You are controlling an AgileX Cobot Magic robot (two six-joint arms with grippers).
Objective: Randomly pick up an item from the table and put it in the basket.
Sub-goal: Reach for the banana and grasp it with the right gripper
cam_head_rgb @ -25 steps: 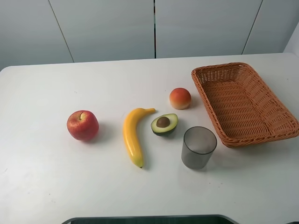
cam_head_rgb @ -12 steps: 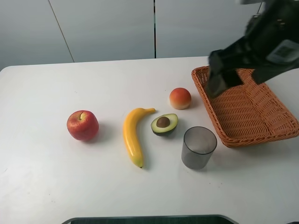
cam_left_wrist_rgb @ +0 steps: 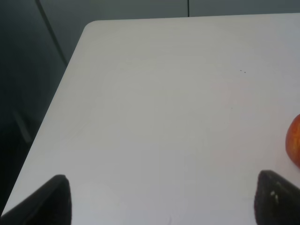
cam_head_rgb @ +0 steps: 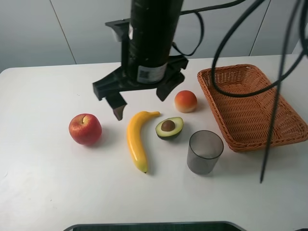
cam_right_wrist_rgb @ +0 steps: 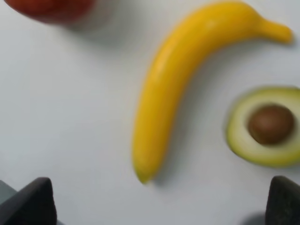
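Note:
The yellow banana point(cam_head_rgb: 135, 139) lies on the white table point(cam_head_rgb: 43, 187) at centre, its stem towards the back. My right gripper point(cam_head_rgb: 140, 105) hangs open above the banana's stem end and holds nothing. In the right wrist view the banana point(cam_right_wrist_rgb: 180, 82) lies between the spread fingertips point(cam_right_wrist_rgb: 33, 201) of that gripper point(cam_right_wrist_rgb: 157, 206). The wicker basket point(cam_head_rgb: 250, 103) sits at the right and holds nothing. My left gripper point(cam_left_wrist_rgb: 164, 201) is open over bare table near its left corner and does not show in the high view.
A red apple point(cam_head_rgb: 85, 129) lies left of the banana, and its edge shows in the left wrist view point(cam_left_wrist_rgb: 294, 146). A halved avocado point(cam_head_rgb: 169, 127), an orange-red fruit point(cam_head_rgb: 185, 101) and a grey cup point(cam_head_rgb: 204, 151) stand between the banana and the basket. Black cables point(cam_head_rgb: 274, 96) hang over the basket.
My right arm came into view over the basket, then swung left across the table. It now hangs open above the banana. The fruits, cup and basket have not moved.

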